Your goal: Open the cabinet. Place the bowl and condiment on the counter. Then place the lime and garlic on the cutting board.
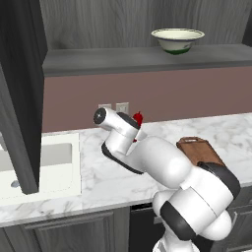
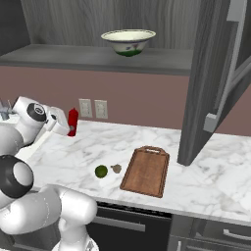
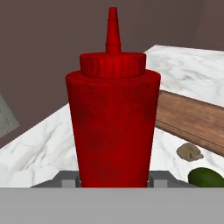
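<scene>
Condiment (image 3: 113, 118) upright between gripper (image 3: 113, 178) fingers, pinched
Bowl (image 2: 128, 41) on cabinet (image 2: 98, 58) shelf; lime (image 2: 101, 171), garlic (image 2: 116, 168) beside cutting board (image 2: 146, 170) near counter (image 2: 206, 179) front edge

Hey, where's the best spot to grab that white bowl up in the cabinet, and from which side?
Probably by the rim. The bowl sits upright on the open cabinet shelf, wide and shallow, too broad to span. Come from the front, slightly above, one pincer finger inside the near rim and one outside. The back wall blocks any rear approach.
</scene>
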Motion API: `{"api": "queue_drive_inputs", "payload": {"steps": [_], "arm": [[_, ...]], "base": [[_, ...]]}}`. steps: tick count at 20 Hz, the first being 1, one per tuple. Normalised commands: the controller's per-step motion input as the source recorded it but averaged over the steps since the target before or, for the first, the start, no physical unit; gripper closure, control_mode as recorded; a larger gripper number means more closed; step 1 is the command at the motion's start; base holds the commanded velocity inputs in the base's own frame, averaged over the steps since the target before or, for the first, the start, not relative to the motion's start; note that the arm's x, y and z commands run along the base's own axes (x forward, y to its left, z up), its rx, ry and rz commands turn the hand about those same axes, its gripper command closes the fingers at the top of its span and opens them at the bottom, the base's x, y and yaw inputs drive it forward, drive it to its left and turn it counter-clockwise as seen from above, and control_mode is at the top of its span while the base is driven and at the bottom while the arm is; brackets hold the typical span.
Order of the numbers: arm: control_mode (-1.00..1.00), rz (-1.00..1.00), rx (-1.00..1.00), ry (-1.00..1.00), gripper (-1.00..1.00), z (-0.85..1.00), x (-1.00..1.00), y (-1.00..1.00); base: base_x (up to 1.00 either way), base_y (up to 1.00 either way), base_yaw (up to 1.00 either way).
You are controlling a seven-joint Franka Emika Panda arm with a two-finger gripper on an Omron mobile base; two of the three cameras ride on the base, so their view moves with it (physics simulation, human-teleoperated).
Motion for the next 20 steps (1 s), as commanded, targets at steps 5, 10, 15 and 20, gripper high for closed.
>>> {"api": "queue_drive_inputs", "payload": {"steps": [5,10,15,20], "arm": [[-1.0,0.0,0.0,-0.02,1.0,-0.13,0.0,0.0],[-1.0,0.0,0.0,-0.05,1.0,-0.11,0.0,0.0],[-1.0,0.0,0.0,-0.04,1.0,-0.11,0.0,0.0],[-1.0,0.0,0.0,-0.02,1.0,-0.17,0.0,0.0]], "base": [[0.0,0.0,0.0],[0.0,0.0,0.0],[0.0,0.0,0.0],[0.0,0.0,0.0]]}}
